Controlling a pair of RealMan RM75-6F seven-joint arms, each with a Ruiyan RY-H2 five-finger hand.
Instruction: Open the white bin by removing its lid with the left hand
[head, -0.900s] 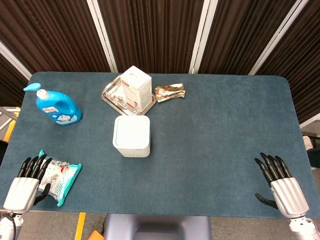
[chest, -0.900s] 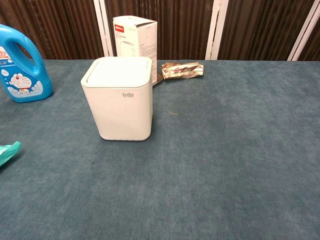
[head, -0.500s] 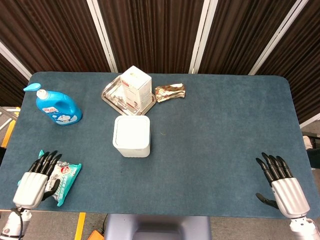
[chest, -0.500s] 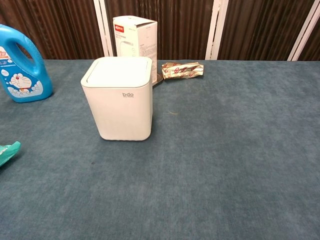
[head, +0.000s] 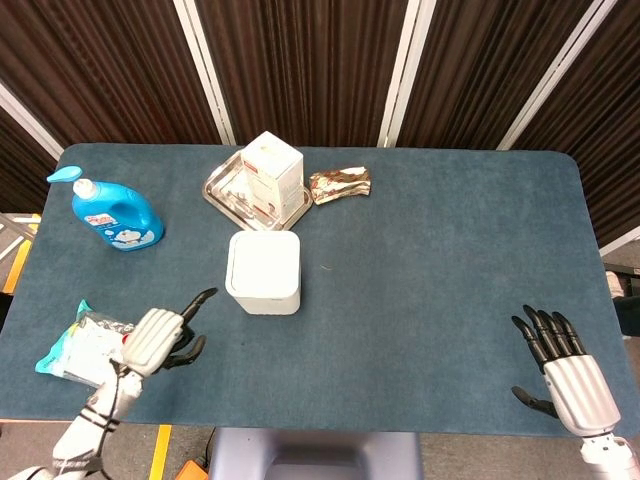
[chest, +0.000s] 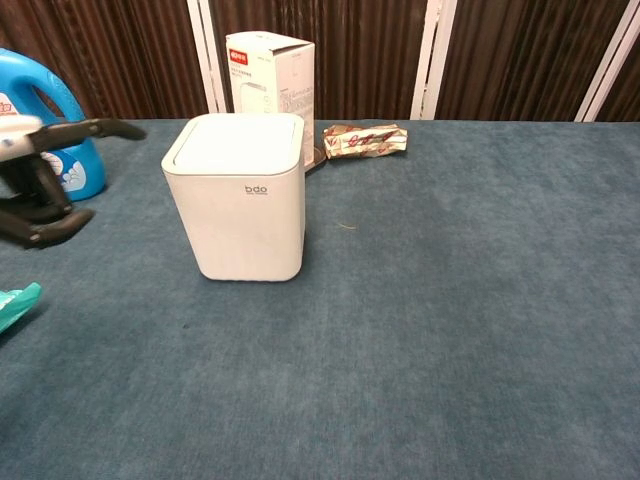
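The white bin (head: 264, 272) (chest: 240, 205) stands near the table's middle, and its flat white lid (head: 264, 261) (chest: 235, 143) sits flush on top. My left hand (head: 160, 337) (chest: 45, 180) hovers to the bin's left, apart from it, fingers partly curled and black fingertips pointing toward the bin; it holds nothing. At the table's front right corner, my right hand (head: 562, 369) lies open with its fingers stretched out, far from the bin.
A blue detergent bottle (head: 112, 213) (chest: 40, 130) stands at the left. Behind the bin, a white carton (head: 273, 173) (chest: 270, 75) sits in a metal tray (head: 225, 190), with a foil packet (head: 340, 184) (chest: 365, 140) beside it. A teal wipes pack (head: 80, 345) lies front left.
My left hand has swung to the right from the table's front left corner, over the wipes pack, toward the bin. It now shows in the chest view. The right hand is unmoved.
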